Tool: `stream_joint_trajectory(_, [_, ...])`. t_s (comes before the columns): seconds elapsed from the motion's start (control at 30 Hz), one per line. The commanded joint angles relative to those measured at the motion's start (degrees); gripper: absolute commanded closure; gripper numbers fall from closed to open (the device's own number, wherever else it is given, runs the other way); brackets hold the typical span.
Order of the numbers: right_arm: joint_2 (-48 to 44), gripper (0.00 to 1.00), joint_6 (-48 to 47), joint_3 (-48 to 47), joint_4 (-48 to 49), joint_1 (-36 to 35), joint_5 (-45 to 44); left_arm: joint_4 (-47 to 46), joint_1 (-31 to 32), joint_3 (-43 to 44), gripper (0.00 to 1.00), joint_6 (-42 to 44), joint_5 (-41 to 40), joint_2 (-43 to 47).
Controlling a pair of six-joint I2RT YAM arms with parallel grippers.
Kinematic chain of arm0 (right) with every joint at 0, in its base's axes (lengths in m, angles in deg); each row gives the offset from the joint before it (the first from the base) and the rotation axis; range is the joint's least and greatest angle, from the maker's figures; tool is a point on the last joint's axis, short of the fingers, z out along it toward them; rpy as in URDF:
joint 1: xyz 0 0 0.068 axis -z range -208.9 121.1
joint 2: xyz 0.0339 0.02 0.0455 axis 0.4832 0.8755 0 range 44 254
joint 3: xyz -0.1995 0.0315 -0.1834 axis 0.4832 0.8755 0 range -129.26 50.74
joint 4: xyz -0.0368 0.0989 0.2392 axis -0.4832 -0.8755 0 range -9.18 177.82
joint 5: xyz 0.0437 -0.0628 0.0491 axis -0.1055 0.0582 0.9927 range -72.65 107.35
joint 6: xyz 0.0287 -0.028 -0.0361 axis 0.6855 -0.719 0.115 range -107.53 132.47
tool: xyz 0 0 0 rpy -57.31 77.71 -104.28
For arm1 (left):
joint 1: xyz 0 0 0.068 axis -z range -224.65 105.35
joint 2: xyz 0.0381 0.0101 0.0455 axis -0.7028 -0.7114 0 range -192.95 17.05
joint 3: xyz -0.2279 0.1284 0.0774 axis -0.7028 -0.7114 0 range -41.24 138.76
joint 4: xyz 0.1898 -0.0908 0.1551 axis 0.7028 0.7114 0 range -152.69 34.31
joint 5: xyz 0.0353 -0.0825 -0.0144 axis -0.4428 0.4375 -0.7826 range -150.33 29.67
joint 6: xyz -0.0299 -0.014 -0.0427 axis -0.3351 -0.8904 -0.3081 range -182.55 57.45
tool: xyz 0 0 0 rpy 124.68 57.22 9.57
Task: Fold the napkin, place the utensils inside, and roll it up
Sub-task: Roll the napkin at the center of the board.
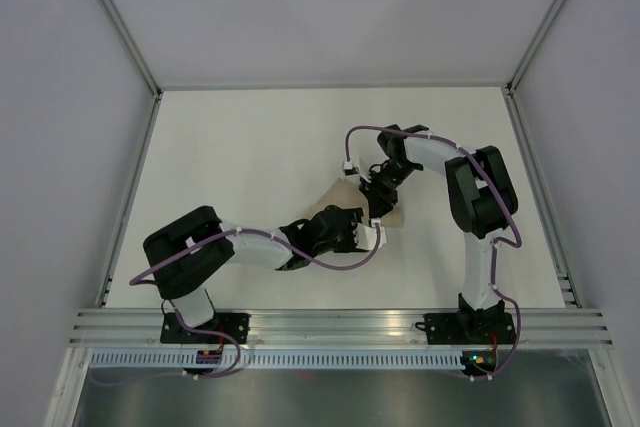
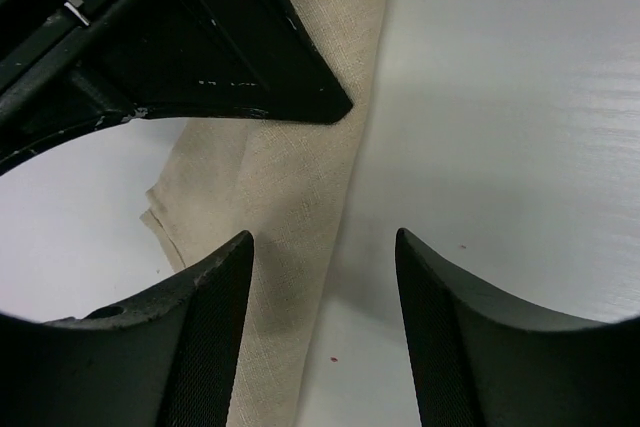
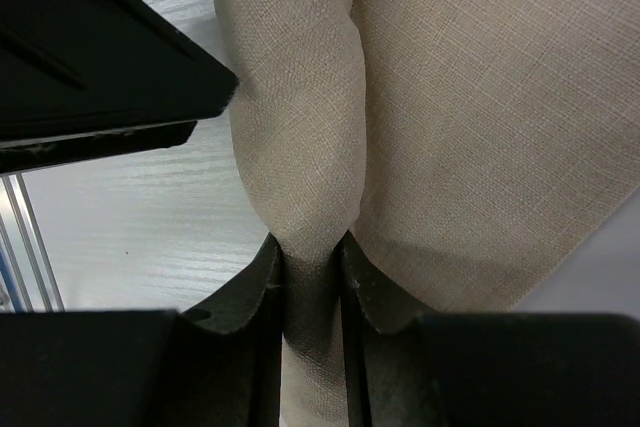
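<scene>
While the right pincer grips the napkin, the left pincer gapes open over it.

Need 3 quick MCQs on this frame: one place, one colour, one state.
1. The napkin lies: A) middle of the table, where left gripper and right gripper meet B) far-left corner C) on the rail.
2. Napkin colour: A) blue B) red C) beige.
3. Right gripper: A) open, clear of cloth B) shut on a napkin fold C) out of view.
A, top view shows it under both arm tips; C, plain tan weave; B, its fingers pinch a bunched fold.
</scene>
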Motion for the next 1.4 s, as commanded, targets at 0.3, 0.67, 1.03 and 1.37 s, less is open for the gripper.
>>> stream_joint_trajectory(0.3, [4.9,0.99,-0.9,1.4,-1.0,0.8,-6.9,-6.4,-2.2,2.2,0.35,5.9,-4.4,-6.1])
stream_joint_trajectory(0.67, [5.3,0.98,-1.1,1.4,-1.1,0.9,-6.9,1.6,-4.7,3.8,0.54,3.7,1.1,-7.4])
stream_joint_trajectory(1.03, [-0.5,0.56,0.0,2.4,-0.3,2.1,-5.0,9.5,-5.5,8.3,0.91,-2.8,11.5,-8.4])
stream_joint_trajectory(1.37, [-12.0,0.4,3.4,3.8,4.6,7.3,-0.5,14.6,-6.9,13.3,0.93,-6.0,20.6,-10.3])
